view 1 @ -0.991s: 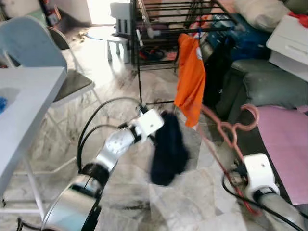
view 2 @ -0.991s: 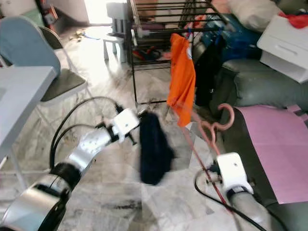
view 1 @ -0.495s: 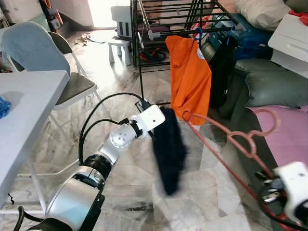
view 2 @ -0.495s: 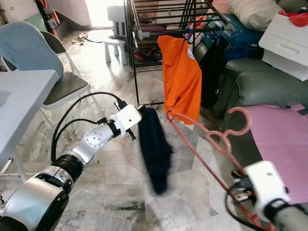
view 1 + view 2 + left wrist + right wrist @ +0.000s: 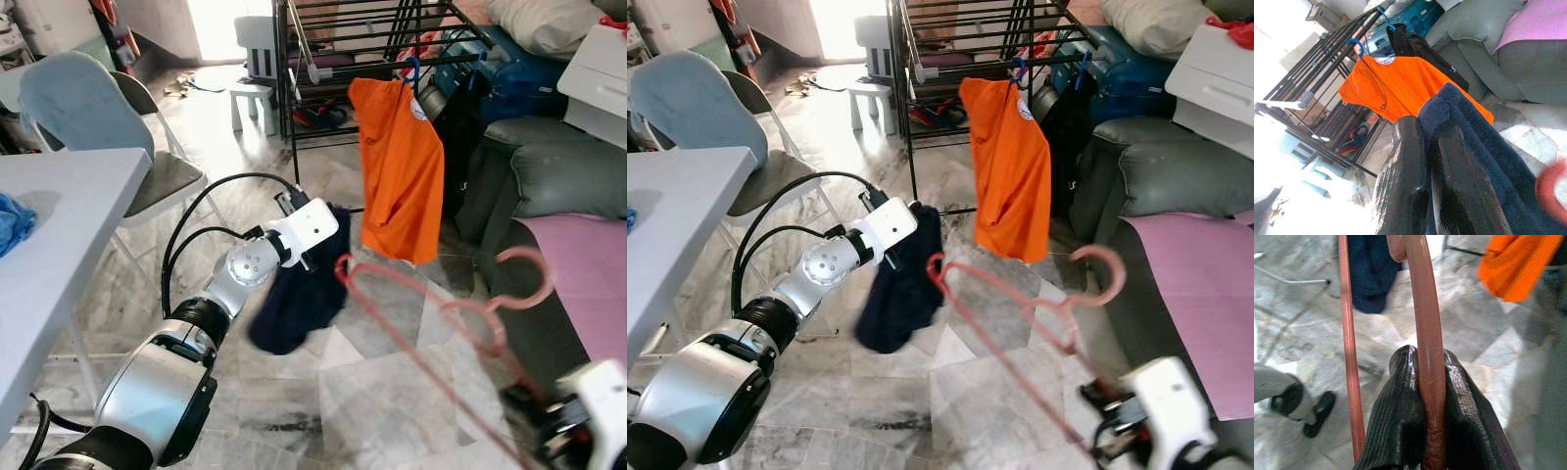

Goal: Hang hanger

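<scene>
Status: task looks about midway, nothing hung by the robot yet; the pink hanger [image 5: 1019,304] is bare and off the drying rack [image 5: 338,39], the dark blue garment [image 5: 294,299] is not on it; judged remaining: bring garment and hanger together, then lift the hook to a rack bar. Rack already carries an orange shirt [image 5: 400,176] on a blue hook, with a black garment [image 5: 1068,137] just behind it. Right gripper [image 5: 1422,396], low at the robot's right, is clamped on one arm of the hanger, both fingers pressed against the pink rod; from there the hanger slants up and toward the robot's left, its hook curling above a pink-covered seat [image 5: 588,284], its far corner reaching near the blue cloth. Left gripper [image 5: 1425,166] is extended forward over the marble floor [image 5: 392,392], fingers pinched together on the top fold of the dark blue garment, which dangles below; hanger corner lies just beside that cloth, whether touching I cannot tell. Rack stands beyond both, well apart from the hanger hook; white table [image 5: 59,215] at the robot's left.
</scene>
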Robot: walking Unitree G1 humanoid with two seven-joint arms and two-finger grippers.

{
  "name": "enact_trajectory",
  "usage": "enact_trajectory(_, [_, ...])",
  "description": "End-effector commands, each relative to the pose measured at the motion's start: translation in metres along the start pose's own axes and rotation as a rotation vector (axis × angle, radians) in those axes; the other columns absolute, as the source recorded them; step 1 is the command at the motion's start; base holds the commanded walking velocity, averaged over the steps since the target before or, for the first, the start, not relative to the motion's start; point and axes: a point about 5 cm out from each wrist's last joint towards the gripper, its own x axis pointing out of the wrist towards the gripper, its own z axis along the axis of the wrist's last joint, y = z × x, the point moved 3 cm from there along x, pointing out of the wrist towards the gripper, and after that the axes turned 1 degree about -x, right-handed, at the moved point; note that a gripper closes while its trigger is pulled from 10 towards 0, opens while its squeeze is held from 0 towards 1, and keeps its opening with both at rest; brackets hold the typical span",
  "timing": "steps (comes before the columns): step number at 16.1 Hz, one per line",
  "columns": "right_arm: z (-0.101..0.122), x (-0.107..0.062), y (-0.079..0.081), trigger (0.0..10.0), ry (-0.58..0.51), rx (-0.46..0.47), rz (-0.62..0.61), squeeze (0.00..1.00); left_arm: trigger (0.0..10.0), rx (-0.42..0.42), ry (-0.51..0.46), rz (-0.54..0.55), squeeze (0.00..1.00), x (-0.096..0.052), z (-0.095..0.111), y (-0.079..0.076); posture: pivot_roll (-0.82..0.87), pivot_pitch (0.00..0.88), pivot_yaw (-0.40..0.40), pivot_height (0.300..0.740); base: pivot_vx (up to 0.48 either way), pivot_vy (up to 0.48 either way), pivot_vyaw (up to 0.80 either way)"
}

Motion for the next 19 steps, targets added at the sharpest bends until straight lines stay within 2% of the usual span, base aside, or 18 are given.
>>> enact_trajectory(1, [0.001,0.005,0.009,10.0,0.0,-0.007,0.048,0.0,10.0,0.014,-0.028,0.006,0.0,0.002,0.008,0.006,-0.09,0.0,0.067,0.74,0.0,0.0,0.0])
enact_trajectory(5, [-0.013,0.014,0.0,10.0,0.048,-0.019,0.006,0.0,10.0,0.011,-0.06,-0.008,0.0,-0.002,0.008,0.008,-0.06,0.0,0.052,0.74,0.0,0.0,0.0])
enact_trajectory(7, [-0.005,0.016,-0.001,10.0,0.017,-0.051,0.009,0.0,10.0,0.045,0.023,0.032,0.0,-0.006,-0.006,0.012,-0.06,0.0,0.048,0.74,0.0,0.0,0.0])
enact_trajectory(9, [0.005,0.02,-0.015,10.0,-0.034,-0.105,-0.088,0.0,10.0,0.028,0.104,0.061,0.0,-0.009,-0.02,0.014,-0.06,0.0,0.047,0.74,0.0,0.0,0.0])
enact_trajectory(11, [0.004,0.025,-0.035,10.0,-0.018,-0.157,-0.24,0.0,10.0,0.0,0.199,0.06,0.0,-0.016,-0.038,0.01,-0.07,0.0,0.048,0.74,0.0,0.0,0.0])
enact_trajectory(13, [-0.005,0.032,-0.023,10.0,0.012,-0.214,-0.212,0.0,10.0,-0.053,0.224,0.044,0.0,-0.023,-0.049,0.003,-0.08,0.0,0.044,0.74,0.0,0.0,0.0])
enact_trajectory(16, [-0.015,0.036,-0.013,10.0,0.042,-0.238,-0.164,0.0,10.0,-0.072,0.211,0.029,0.0,-0.024,-0.05,-0.002,-0.08,0.0,0.035,0.74,0.0,0.0,0.0])
enact_trajectory(19, [-0.019,0.032,-0.008,10.0,0.063,-0.287,-0.117,0.0,10.0,-0.223,0.245,0.049,0.0,-0.025,-0.057,-0.01,-0.08,0.0,0.025,0.74,0.0,0.0,0.0])
